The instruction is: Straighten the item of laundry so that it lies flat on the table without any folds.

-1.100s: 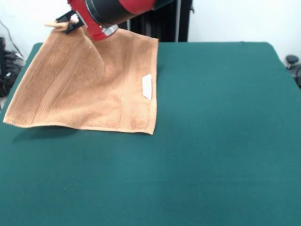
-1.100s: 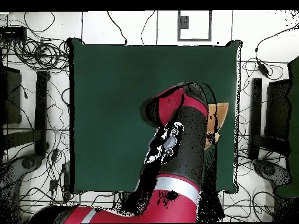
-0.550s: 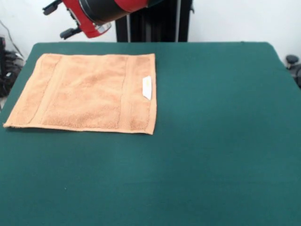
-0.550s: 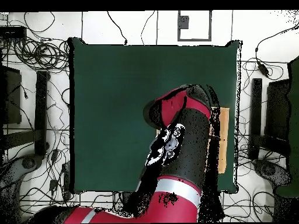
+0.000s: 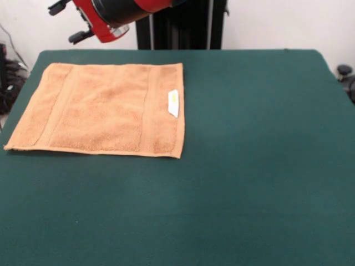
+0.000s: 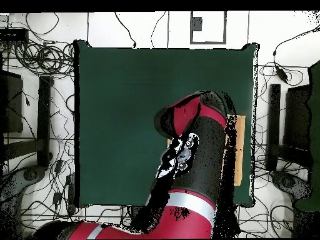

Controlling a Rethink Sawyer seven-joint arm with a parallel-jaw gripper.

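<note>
The towel [image 5: 102, 108] lies flat, no folds visible, at the far left corner of the surface [image 5: 249, 166]. The end effector [image 5: 69, 22] hangs above, fingers apart, empty. The task seems finished.

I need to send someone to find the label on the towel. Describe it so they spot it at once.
Start at the green table and find the tan-orange towel lying flat at its far left in the front view. The label is a small white tag near the towel's right edge, the only white patch on the cloth.
</note>
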